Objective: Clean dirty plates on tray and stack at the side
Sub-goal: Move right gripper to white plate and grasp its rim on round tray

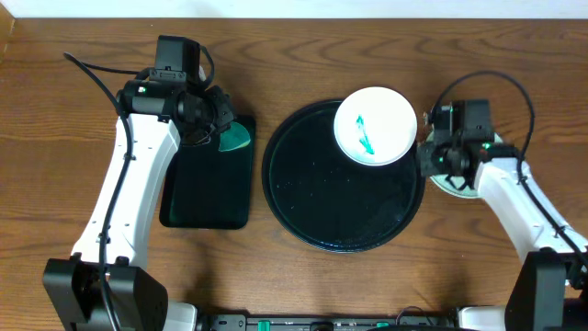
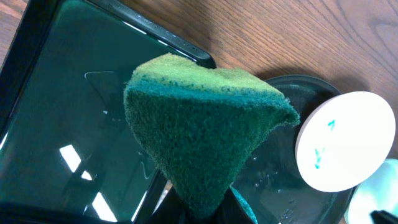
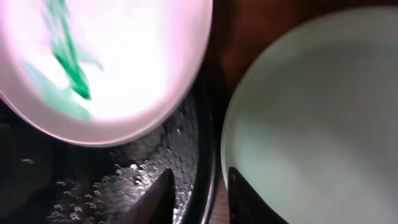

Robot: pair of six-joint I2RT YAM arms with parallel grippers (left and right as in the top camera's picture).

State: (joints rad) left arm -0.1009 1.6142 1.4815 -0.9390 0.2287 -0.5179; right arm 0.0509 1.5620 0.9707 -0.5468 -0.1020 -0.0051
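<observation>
One white plate (image 1: 374, 125) looks rigid, light, probably slick; we would take its rim. Meanwhile our left gripper (image 2: 202, 208) clamps the sponge (image 2: 199, 124); our right gripper (image 3: 196, 196) stands parted.

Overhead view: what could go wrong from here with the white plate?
The round white plate with a green streak lies at the rim of the large round glossy black tray; a nudge might slide it off.
The right pincer seems to be above that rim beside the pale mint-green plate, so lowering and closing it may grab the tray instead.

Bright, even light; right wrist view blurred, the white plate (image 3: 124, 50) overexposed.
</observation>
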